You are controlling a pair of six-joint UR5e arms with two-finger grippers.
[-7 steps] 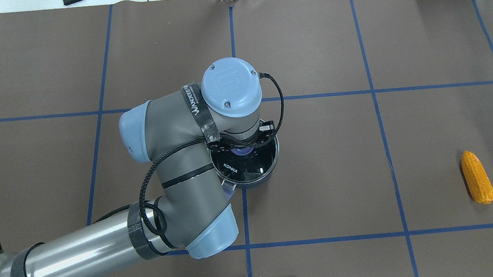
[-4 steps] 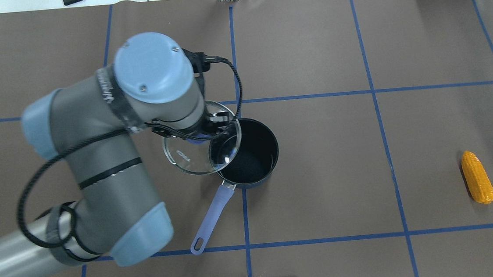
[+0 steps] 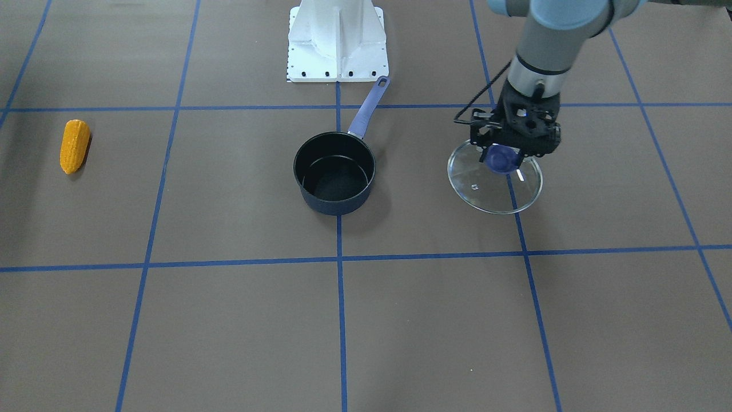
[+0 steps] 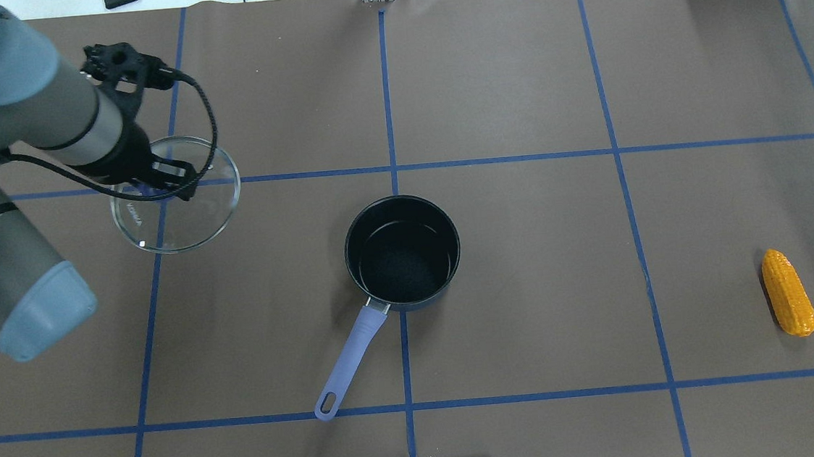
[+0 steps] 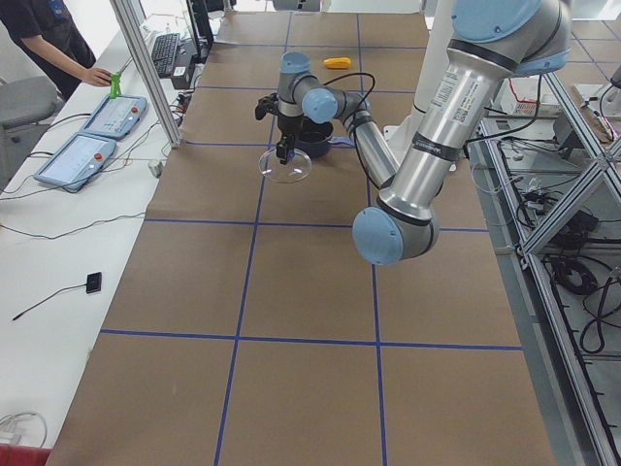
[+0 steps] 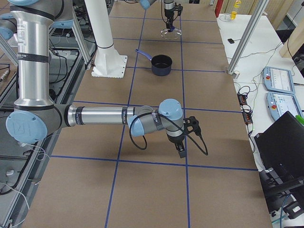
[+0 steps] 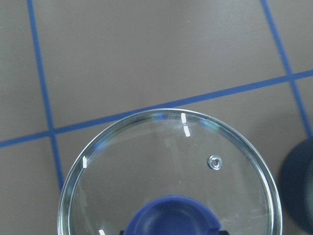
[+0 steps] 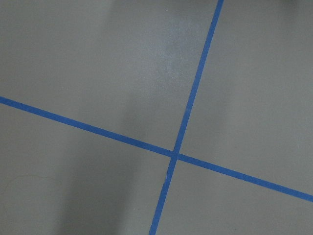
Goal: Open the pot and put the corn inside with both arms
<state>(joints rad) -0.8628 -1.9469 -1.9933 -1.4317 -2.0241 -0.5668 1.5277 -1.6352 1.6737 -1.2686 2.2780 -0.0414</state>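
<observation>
1. One pot [image 4: 402, 258] stands upright and uncovered mid-table, right on the centre tape line. Its black inside shows, and its one long blue handle [image 4: 352, 356] points back toward the robot.
2. One corn [image 4: 788, 293] lies flat far out on the robot's right side, well apart from the pot and from both arms.
3. One glass lid [image 4: 189, 224] with one blue knob [image 7: 171, 218] is on the robot's left of the pot, apart from it. Its rim hangs clear of the table.
4. There are two arms. The left arm [image 4: 6, 216] reaches over the lid, and the left gripper [image 3: 502, 157] is clamped on the knob.
5. The right arm [image 6: 95, 116] stretches low over the table on the robot's right side. The right gripper [image 6: 182, 151] points down (its own camera shows only bare covering and two crossing tape lines), and I cannot tell whether its fingers are apart or together.
6. The table [image 4: 530, 320] wears a flat brown covering, ruled into large squares by blue tape lines [image 4: 604, 60].
7. One white base plate [image 3: 337, 68] sits at the robot's edge, just beyond the handle's end.
8. Beside the table runs a white bench with two pendants [image 5: 74, 160] and one keyboard [image 5: 167, 53]. One person [image 5: 39, 29] in dark clothes stands there, a hand on the bench.
</observation>
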